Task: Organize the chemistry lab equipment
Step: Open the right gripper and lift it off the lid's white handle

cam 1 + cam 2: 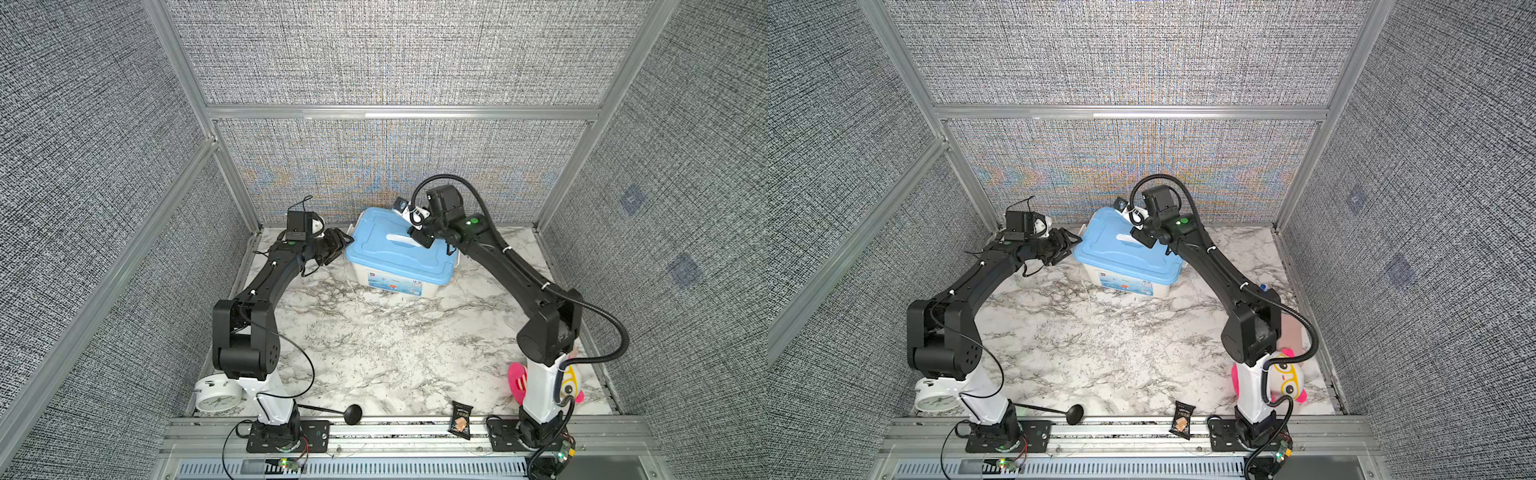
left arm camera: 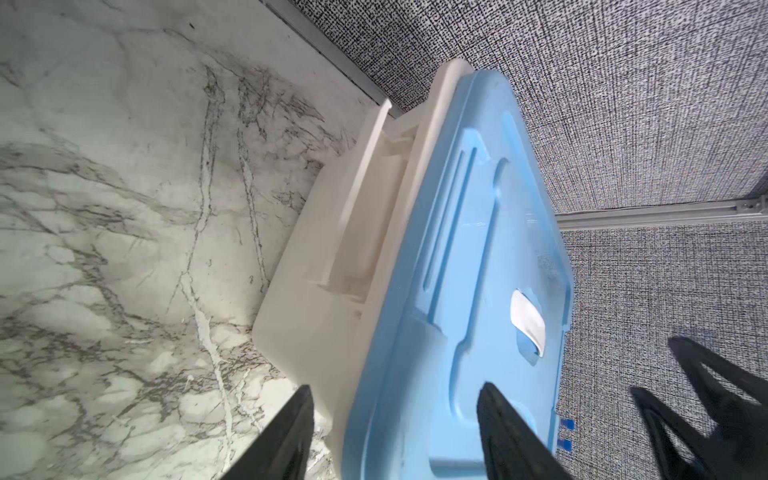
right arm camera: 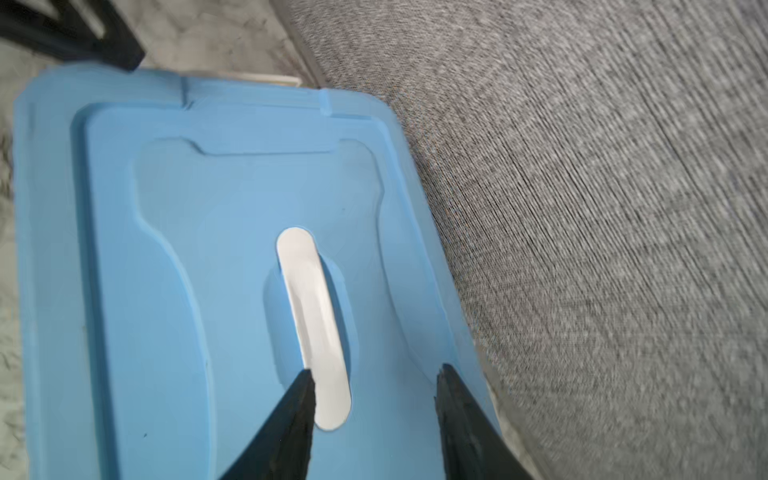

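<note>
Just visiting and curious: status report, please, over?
Left gripper open at box end. Right gripper open over handle. Lid on, lab tools unseen. Nothing blocking.

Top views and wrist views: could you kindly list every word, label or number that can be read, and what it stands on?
Sticker on the white box: coloured print, too small to read.
Black snack packet: pale lettering, too blurred to read.
White clock: dial marks, too small to read.
Blue lid: no text.
Nothing here can be read.
</note>
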### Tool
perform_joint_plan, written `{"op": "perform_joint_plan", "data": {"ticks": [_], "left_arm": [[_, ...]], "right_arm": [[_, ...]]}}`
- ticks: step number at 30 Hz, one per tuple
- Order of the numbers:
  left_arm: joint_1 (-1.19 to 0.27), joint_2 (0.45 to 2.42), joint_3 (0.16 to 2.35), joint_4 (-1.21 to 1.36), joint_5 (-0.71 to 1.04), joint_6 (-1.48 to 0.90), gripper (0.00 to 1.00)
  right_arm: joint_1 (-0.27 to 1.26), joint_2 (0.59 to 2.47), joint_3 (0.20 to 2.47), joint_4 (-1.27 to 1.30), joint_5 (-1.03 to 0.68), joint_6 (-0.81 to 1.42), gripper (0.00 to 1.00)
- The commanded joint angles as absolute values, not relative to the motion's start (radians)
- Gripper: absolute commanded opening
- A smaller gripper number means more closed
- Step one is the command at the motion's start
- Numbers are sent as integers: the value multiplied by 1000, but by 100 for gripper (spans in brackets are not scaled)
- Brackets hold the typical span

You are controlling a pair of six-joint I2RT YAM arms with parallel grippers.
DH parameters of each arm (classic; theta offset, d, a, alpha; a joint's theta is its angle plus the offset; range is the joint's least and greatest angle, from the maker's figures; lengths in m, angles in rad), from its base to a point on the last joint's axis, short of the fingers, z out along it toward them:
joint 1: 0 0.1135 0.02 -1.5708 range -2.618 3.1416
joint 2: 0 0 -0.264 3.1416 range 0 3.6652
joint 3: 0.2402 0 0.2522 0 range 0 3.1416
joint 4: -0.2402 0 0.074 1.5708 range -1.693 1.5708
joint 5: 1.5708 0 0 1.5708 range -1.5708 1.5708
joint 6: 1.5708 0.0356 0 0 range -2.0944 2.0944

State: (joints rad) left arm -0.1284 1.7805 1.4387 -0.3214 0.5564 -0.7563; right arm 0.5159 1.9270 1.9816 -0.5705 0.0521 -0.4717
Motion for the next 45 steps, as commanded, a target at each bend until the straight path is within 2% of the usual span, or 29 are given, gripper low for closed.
{"op": "perform_joint_plan", "data": {"ticks": [1, 4, 7, 16, 21, 25, 36, 45], "left_arm": [[-137, 1793, 1460, -371, 541, -691, 62], [-140, 1799, 1473, -402, 517, -648, 61], [-140, 1816, 1503, -451, 493, -598, 61], [-143, 1832, 1535, -451, 511, -542, 61], [-151, 1842, 1557, -461, 524, -517, 61], [-155, 1853, 1574, -487, 520, -499, 61], [-156, 1902, 1625, -530, 461, -455, 58], [-155, 1975, 1761, -593, 374, -410, 56]], "right_arm": [[467, 1872, 1922, -612, 129, 85, 46], [380, 1831, 1831, -662, 48, 331, 45], [315, 1824, 1770, -663, -46, 402, 46], [270, 1898, 1763, -661, -192, 463, 47], [263, 1917, 1772, -661, -195, 446, 47], [261, 1914, 1763, -604, -253, 433, 44], [258, 1966, 1832, -601, -146, 395, 35], [257, 2044, 1926, -637, -123, 394, 36]]}}
